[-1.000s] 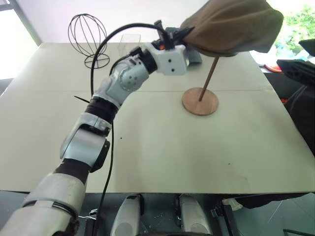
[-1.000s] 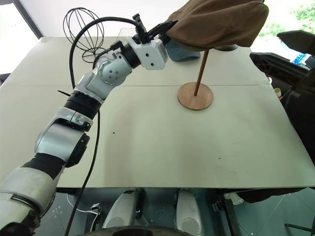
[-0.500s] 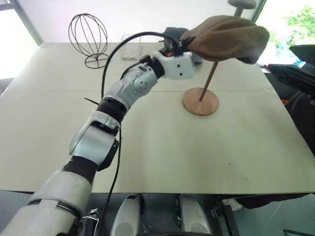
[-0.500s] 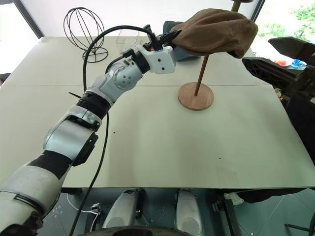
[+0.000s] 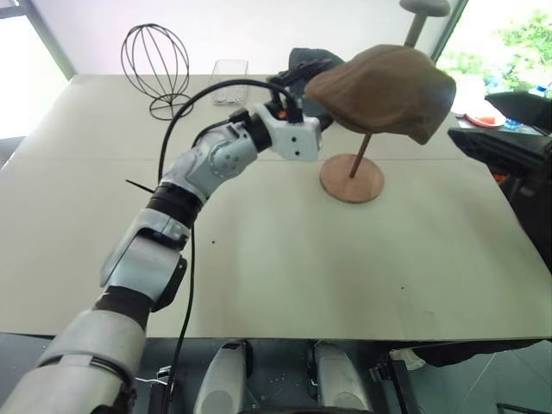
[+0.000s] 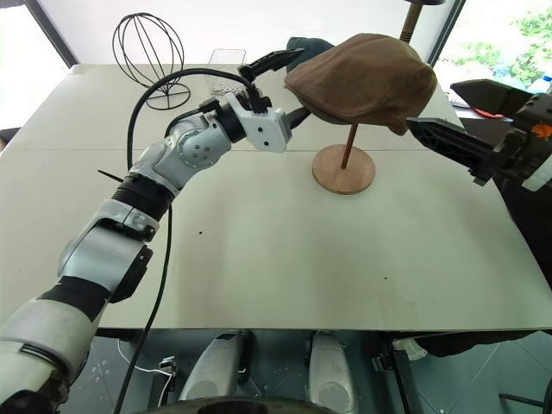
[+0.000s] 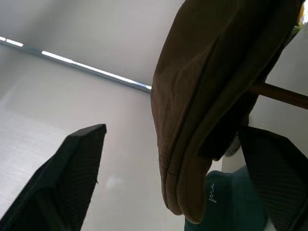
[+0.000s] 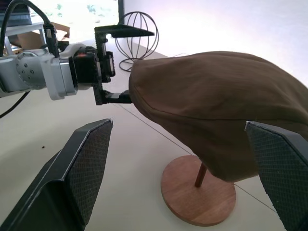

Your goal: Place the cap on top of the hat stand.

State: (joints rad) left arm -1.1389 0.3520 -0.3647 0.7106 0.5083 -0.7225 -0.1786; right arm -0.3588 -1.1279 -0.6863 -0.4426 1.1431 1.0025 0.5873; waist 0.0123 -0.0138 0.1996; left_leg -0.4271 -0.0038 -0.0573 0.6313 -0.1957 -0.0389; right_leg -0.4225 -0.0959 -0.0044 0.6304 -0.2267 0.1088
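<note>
The cap (image 6: 362, 76), a soft reddish-brown flat cap, is seen draped over the top of the hat stand (image 6: 343, 168), whose thin wooden rod rises tilted from a round flat base resting on the pale table (image 6: 285, 259). The disc top of the stand is hidden under the cap. The long axis of the cap runs roughly across the head views, from the robot's left to its right, and slopes downward toward the right, where the fabric hangs lowest. The crown is turned upward and the open underside faces down toward the rod. In the left wrist view the rolled edge of the cap (image 7: 192, 144) is seen from below, with the rod crossing behind it.

The left gripper (image 6: 280, 86) is held just beside the cap's left-hand end, its two black fingers (image 6: 272, 60) spread wide, one above and one below the level of the brim edge; in the right wrist view the lower finger reaches to the edge of the fabric, but whether it touches cannot be told. The right gripper (image 6: 466, 151) is positioned to the right of the stand, near the drooping end of the cap and apart from it, its fingers spread.

Behind the cap a dark grey-blue baseball cap (image 5: 302, 65) lies on the table. A black wire head-shaped stand (image 6: 148, 53) is placed at the far left of the table, well apart from the hat stand, and a clear plastic container (image 5: 228, 79) is set between them near the far edge.
</note>
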